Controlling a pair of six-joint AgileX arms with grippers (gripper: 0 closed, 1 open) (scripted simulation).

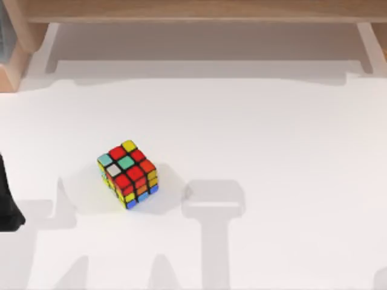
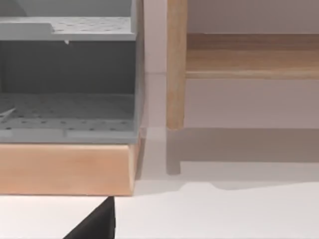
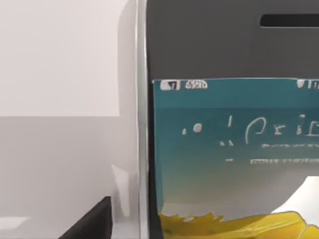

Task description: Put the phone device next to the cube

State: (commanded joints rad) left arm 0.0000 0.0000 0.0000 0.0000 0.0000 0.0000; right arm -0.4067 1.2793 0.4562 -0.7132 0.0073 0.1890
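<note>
We see a white table [image 1: 272, 151] lit from above, with soft grey shadows across its near part. Along its far edge runs a light wooden shelf [image 1: 193, 11] on pale wooden posts [image 2: 175, 64], and a plain whitish wall [image 2: 249, 15] stands behind it. At the table's far left, a grey perforated rack [image 2: 67, 74] rests on a wooden base [image 2: 65, 169].
</note>
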